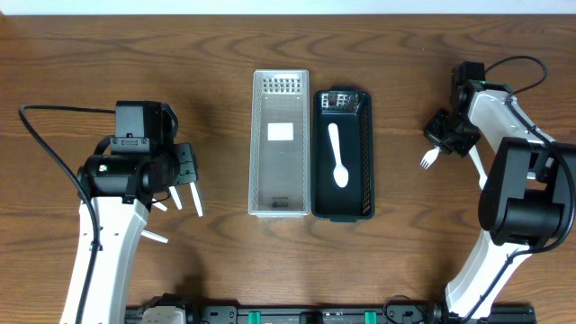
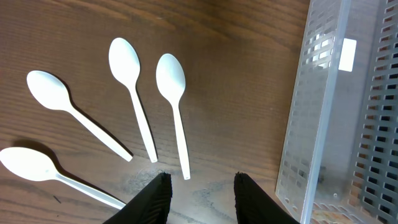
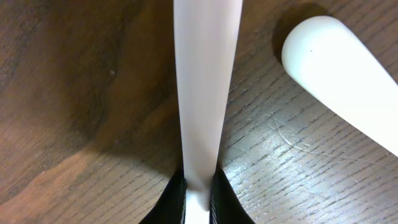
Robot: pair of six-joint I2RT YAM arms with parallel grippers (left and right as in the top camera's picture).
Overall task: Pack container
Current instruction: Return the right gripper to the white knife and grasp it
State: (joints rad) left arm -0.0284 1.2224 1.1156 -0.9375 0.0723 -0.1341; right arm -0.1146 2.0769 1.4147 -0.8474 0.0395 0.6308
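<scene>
A black container (image 1: 365, 153) lies at the table's middle with one white spoon (image 1: 337, 157) inside. Beside it on the left is a clear perforated container (image 1: 270, 184), whose wall also shows in the left wrist view (image 2: 323, 124). Far right, my right gripper (image 1: 447, 137) (image 3: 199, 193) is shut on the handle of a white fork (image 1: 427, 160) (image 3: 205, 81) that lies on the wood. At the left, my left gripper (image 1: 184, 166) (image 2: 200, 186) hangs open above the table, nothing between its fingers. Several white spoons (image 2: 138, 93) lie just beyond it.
A second white utensil handle (image 3: 339, 81) lies on the wood right of the held fork. A perforated wall stands at the far end of the black container. My right arm's base (image 1: 531, 193) stands near the right edge.
</scene>
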